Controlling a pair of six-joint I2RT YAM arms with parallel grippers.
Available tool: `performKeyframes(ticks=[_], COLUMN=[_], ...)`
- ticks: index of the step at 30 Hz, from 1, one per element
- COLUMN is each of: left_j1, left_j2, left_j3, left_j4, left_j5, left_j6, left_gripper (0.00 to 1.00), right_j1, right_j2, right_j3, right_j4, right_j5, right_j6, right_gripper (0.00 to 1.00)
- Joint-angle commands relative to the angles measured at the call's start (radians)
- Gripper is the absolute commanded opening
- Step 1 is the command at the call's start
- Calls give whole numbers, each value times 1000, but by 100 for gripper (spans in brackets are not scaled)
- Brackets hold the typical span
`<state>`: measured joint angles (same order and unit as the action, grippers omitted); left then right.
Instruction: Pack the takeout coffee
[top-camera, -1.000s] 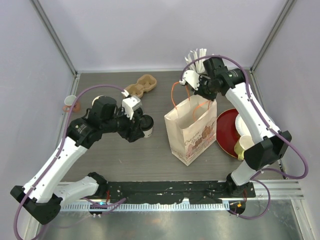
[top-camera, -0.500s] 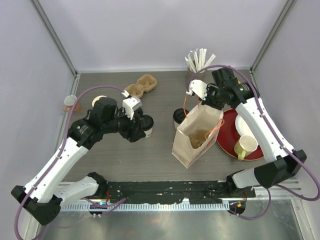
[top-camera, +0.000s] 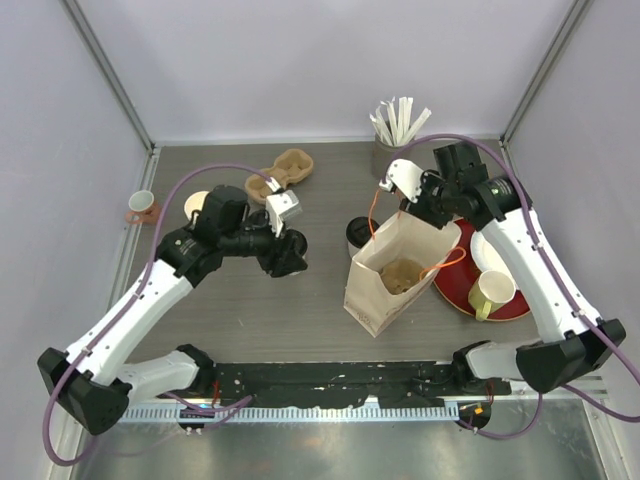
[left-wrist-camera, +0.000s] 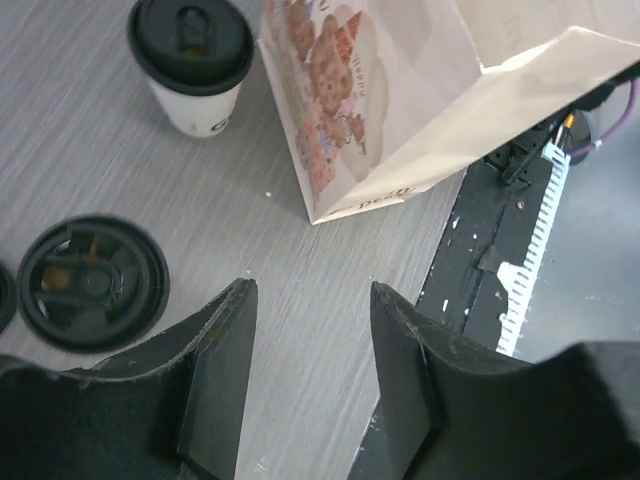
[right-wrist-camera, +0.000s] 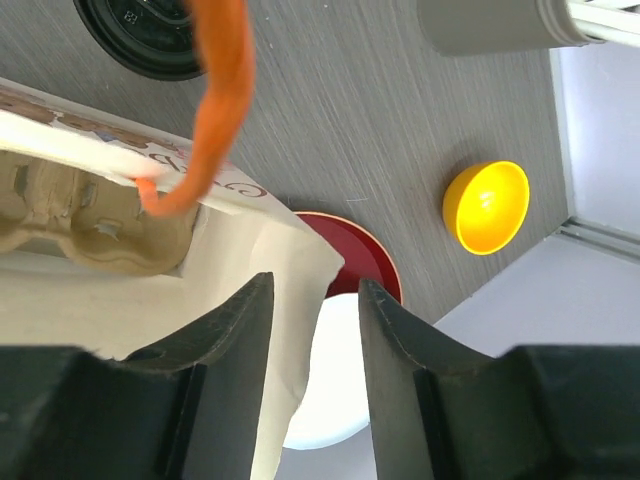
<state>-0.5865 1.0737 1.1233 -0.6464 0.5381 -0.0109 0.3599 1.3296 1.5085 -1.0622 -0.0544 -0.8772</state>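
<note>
On the grey table, just beside the left side of the paper bag (top-camera: 378, 300), the coffee cup (top-camera: 358, 232) stood upright with its black lid on. It was outside the bag and no gripper touched it. The left wrist view showed its cream side and lid top clearly.

The bag stood open, with a brown cardboard cup carrier (top-camera: 400, 275) lying inside. The right gripper (top-camera: 422, 212) hung over the bag's far rim. Its fingers (right-wrist-camera: 235, 330) were spread with only the bag's edge, a red plate (top-camera: 452, 288) and a white plate showing in the gap, and they pinched nothing. One orange handle (right-wrist-camera: 215, 90) curved loose ahead of the fingers.

The left gripper (top-camera: 290, 258) hung over the table well left of the bag, fingers (left-wrist-camera: 215, 350) spread, with bare wood grain between them. A second lidded cup (left-wrist-camera: 92, 283) sat just outside the left finger, seen from straight above so that only its black lid showed, and that blurred.

Farther back stood another cardboard carrier (top-camera: 285, 168) and a holder of straws (top-camera: 398, 120).
</note>
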Motion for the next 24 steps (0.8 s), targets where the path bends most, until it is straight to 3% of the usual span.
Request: performKeyframes(ticks=[1, 2, 9, 14, 18, 20, 24], left_j1=[5, 4, 5, 4, 7, 25, 40], left_j2=[43, 72, 293, 446, 575, 612, 624], left_j3=[6, 9, 75, 197, 380, 394, 319], left_j4=[76, 71, 99, 36, -36, -16, 248], left_j5=[222, 246, 424, 457, 448, 485, 462], left_j6=[322, 436, 763, 1026, 1043, 953, 543], left_gripper=[56, 59, 61, 64, 63, 61, 61], right_j1=[-1, -1, -2, -1, -2, -1, 1], right_j2=[-101, -109, -168, -205, -231, -250, -293], right_j3=[16, 18, 47, 73, 91, 93, 124], right_j4=[39, 47, 10, -14, -38, -16, 50], right_j5=[-13, -13, -47, -61, -84, -88, -98], right_j6=[41, 44, 107, 136, 173, 193, 273], right_gripper=[48, 48, 57, 59, 59, 59, 61])
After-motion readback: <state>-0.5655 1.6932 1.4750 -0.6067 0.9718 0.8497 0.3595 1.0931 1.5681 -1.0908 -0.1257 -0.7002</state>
